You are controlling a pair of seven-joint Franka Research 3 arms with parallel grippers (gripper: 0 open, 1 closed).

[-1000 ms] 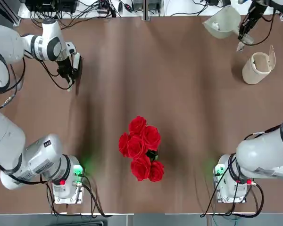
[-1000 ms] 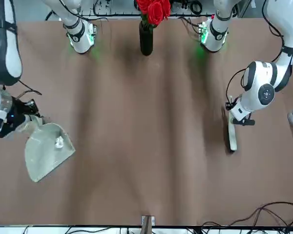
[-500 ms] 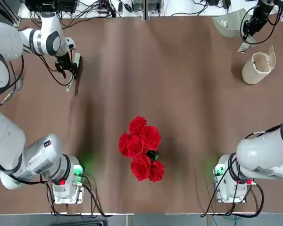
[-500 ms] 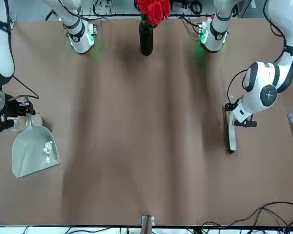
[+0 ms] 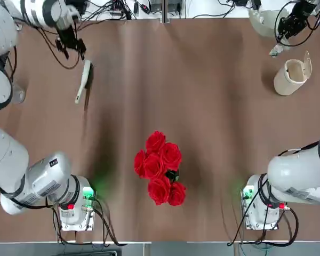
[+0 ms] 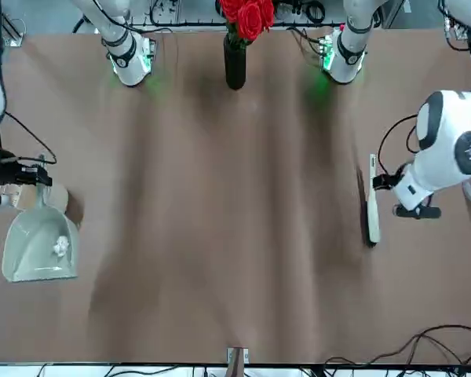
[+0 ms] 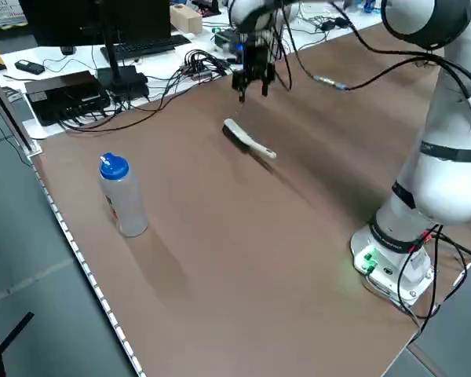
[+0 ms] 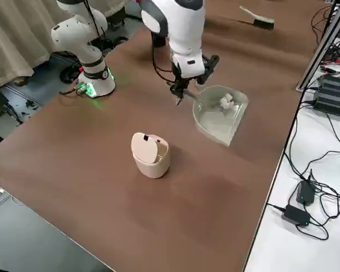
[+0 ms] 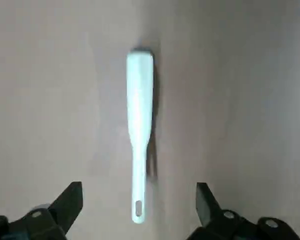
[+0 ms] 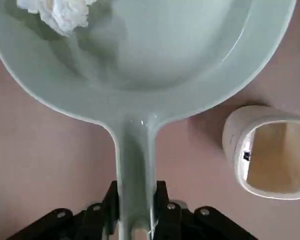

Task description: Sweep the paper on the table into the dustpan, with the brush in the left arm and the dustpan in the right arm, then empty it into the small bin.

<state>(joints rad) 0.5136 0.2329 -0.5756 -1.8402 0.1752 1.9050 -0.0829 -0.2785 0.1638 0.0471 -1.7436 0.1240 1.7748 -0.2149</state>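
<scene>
Worktop (image 6: pixel 243 306): brush (image 6: pixel 373 206) lies there, left fingers (image 9: pixel 140 210) wide above it. Right fingers (image 10: pixel 139 210) grip dustpan (image 6: pixel 41 247) by its handle; paper (image 6: pixel 61 246) inside. Risk: tilting early or off-line could drop paper beside small bin (image 5: pixel 291 78).

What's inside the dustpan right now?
The dustpan, gripped by the right gripper, holds one crumpled white paper ball. The patch directly beneath the ball is covered, so I can't see what's there.
</scene>
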